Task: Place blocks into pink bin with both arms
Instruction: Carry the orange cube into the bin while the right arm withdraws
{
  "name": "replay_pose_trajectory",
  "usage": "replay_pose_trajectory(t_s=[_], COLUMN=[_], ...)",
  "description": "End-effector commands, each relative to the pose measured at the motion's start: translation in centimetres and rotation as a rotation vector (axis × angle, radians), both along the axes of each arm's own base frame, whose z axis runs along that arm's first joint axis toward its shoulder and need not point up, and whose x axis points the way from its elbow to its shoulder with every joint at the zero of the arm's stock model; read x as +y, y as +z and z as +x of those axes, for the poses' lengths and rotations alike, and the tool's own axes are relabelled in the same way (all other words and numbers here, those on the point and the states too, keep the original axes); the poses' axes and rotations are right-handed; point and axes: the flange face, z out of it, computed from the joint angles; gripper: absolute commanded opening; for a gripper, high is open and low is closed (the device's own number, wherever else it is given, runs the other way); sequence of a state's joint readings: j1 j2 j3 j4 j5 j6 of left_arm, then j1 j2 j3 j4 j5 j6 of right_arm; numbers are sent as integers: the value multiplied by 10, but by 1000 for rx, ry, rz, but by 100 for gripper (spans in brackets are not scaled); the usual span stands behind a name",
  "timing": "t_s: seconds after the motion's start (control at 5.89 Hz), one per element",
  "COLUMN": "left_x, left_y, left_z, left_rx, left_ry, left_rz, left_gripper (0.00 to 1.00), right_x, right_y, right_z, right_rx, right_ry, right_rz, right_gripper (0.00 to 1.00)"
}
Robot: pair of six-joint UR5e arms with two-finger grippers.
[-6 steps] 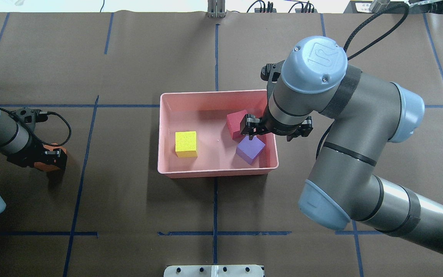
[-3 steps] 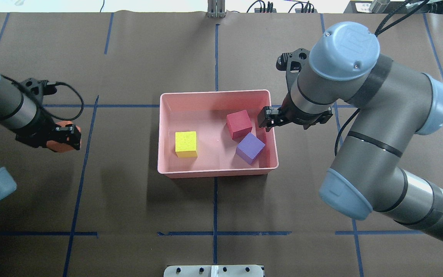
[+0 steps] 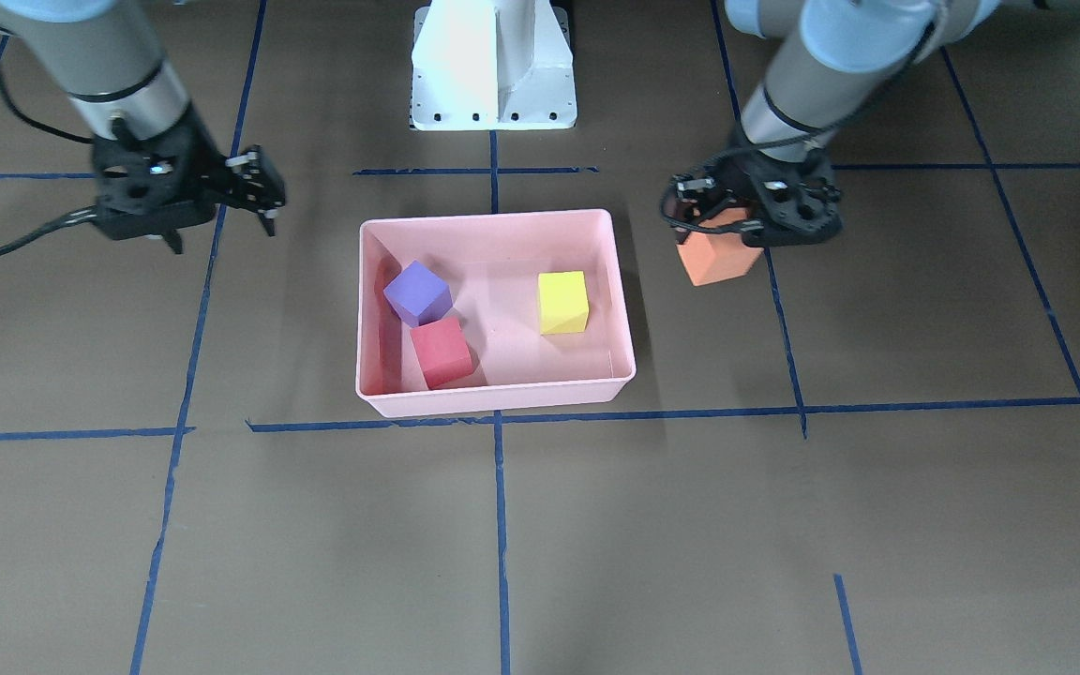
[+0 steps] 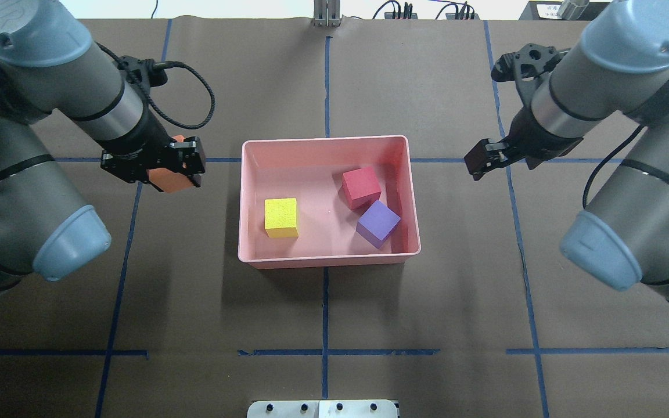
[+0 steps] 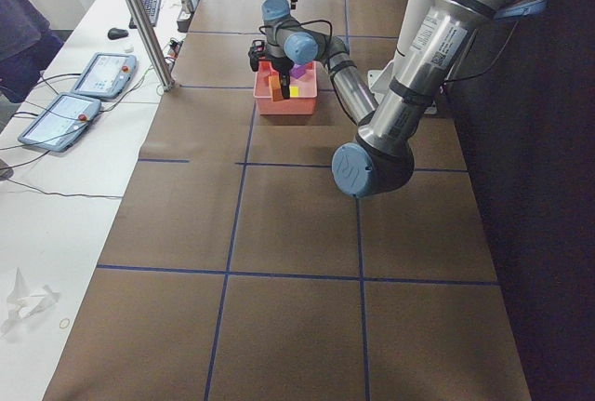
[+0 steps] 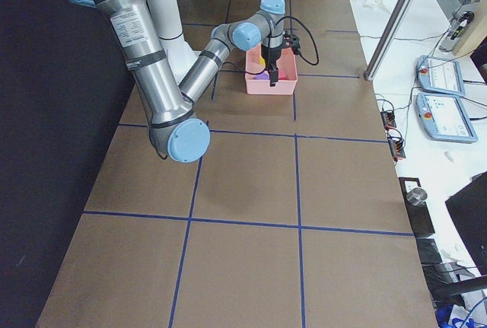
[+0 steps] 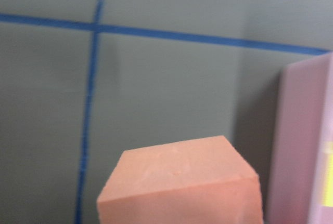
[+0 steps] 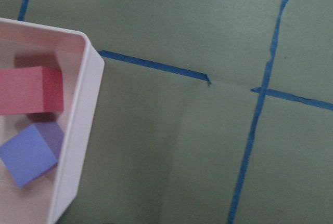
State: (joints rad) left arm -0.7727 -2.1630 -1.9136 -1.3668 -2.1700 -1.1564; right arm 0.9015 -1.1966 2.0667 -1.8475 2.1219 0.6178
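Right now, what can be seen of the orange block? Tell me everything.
The orange block is a small matte cube that looks like foam, with plain faces. The left gripper is shut on it and covers its top. The block hangs tilted, apparently clear of the table. It is outside the pink bin, beside the bin's short wall on the robot's left. Nothing else seems to touch it.

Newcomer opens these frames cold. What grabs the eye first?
The central pink bin holds the yellow block, red block and purple block. The left gripper is shut on the orange block just outside the bin on the robot's left; the right gripper hangs open and empty off the opposite side.
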Motion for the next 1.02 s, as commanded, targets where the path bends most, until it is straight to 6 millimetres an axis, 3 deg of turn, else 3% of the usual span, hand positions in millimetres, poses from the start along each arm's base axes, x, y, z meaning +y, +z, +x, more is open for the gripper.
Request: replay_pose_trajectory(t_s=[0.0, 0.17, 0.34, 0.51, 0.68, 0.85], left_x=[19, 17, 17, 28, 31, 11], left_y=[-81, -108, -103, -79, -32, 3], left_z=[103, 140, 135, 109, 57, 16], left_rx=[-14, -25, -28, -24, -40, -67], left_ry=[-39, -45, -46, 21, 65, 104], left_rz=[-6, -8, 6, 91, 182, 234], left_gripper=[40, 73, 100, 100, 100, 100], right_x=[-19, -19, -14, -6, 7, 23], right_y=[66, 94, 116, 142, 169, 199], right_z=[97, 136, 158, 189, 217, 244], right_rx=[12, 14, 22, 20, 27, 37], right_ry=[-93, -119, -131, -158, -163, -162], right_rz=[59, 79, 83, 100, 93, 73], right_gripper=[100, 100, 100, 100, 100, 100])
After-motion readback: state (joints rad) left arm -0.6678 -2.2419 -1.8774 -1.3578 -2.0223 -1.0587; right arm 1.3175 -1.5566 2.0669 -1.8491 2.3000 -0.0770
